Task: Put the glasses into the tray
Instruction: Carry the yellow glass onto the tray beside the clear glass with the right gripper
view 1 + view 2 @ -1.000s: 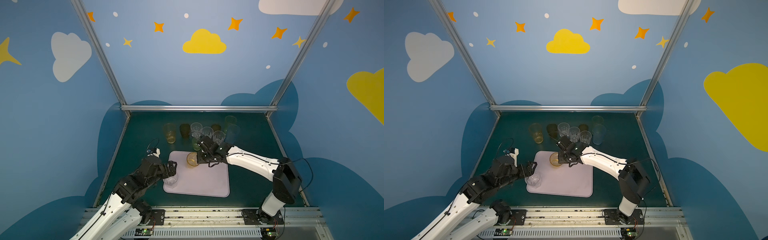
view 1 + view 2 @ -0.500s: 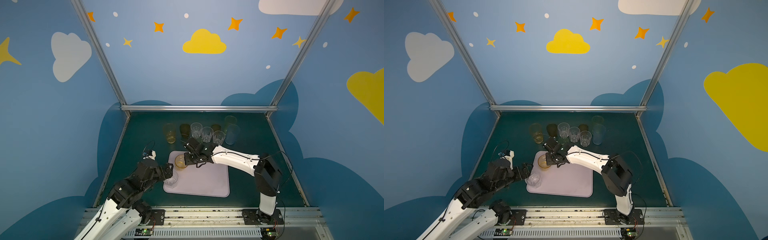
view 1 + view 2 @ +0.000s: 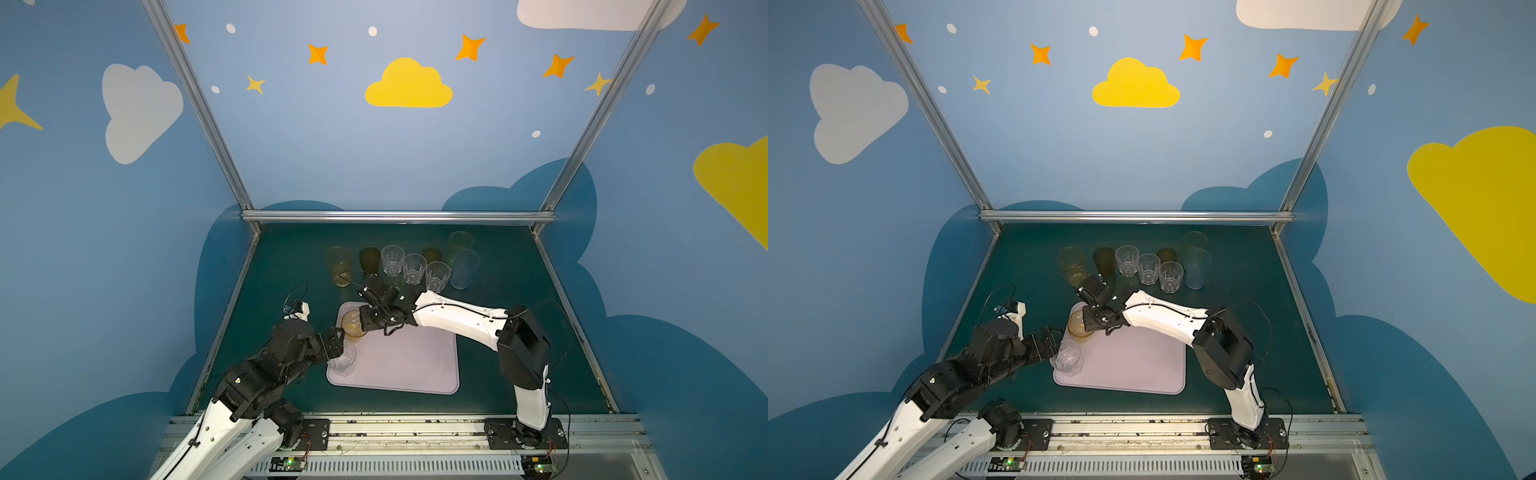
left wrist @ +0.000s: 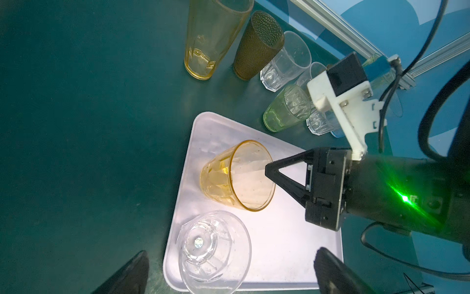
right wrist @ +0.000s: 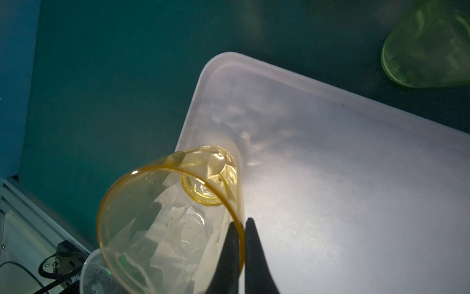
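Desk (image 3: 519, 332) first, dark green and wide; on it the tray (image 3: 415, 365), pale lilac, mostly bare; beyond the tray's far edge stands the row of waiting glasses (image 3: 413, 268), tall yellow glass (image 3: 339, 266) at one end, tall blue glass (image 3: 464, 269) at the other; over the tray's far corner on the left arm's side, the orange glass (image 4: 236, 175) hangs tilted, mouth leaning toward the tray's middle; right fingers (image 5: 253, 244) are clamped on its rim, one inside the wall, one outside; just nearer along that same tray edge, the clear glass (image 4: 213, 252) stands upright inside the rim; left fingers (image 4: 333, 272) are spread wide around nothing, the clear glass just ahead of them, untouched. These tumblers look light, stiff, thin-walled and slick on the facets; a rim pinch lets one swing, so I'd set it down gently and square. Hard to tell: whether the orange base touches the tray; the short green glass (image 4: 287, 108) sits half hidden behind the right arm in both top views; clear walls nearly vanish against the lilac.
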Available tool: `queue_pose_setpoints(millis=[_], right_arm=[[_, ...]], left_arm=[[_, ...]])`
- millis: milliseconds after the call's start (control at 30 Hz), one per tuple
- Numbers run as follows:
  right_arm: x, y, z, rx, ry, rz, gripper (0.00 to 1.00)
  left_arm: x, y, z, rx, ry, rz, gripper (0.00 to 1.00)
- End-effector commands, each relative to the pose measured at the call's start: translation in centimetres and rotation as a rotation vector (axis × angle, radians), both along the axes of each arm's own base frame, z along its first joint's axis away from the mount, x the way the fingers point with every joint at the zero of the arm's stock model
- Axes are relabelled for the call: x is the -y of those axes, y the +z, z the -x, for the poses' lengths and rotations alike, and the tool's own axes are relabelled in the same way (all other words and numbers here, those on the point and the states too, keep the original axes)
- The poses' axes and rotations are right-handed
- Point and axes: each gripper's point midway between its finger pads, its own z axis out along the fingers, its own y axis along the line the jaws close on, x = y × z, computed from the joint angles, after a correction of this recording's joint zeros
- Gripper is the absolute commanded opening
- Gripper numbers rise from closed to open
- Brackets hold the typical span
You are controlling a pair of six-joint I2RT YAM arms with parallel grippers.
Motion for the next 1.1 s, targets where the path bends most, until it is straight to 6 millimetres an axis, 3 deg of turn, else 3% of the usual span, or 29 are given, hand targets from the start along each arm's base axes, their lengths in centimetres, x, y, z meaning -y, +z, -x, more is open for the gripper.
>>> queue_pose_setpoints(millis=[0, 767, 1067], right_arm=[[-0.4, -0.5, 0.1, -0.009, 0.005, 0.025, 0.0], [-1.0, -0.8, 0.8, -0.03, 0.028, 0.038, 0.0], [-1.4, -0.5, 1.0, -0.039, 0.035, 0.017, 0.08]], left_arm=[[-0.5, 0.1, 0.0, 0.007, 0.006, -0.029, 1.0], [-0.8, -0.3, 0.0, 0.005, 0.015, -0.025, 1.0], [-1.0, -0.3, 0.1, 0.012, 0.023, -0.026, 1.0]])
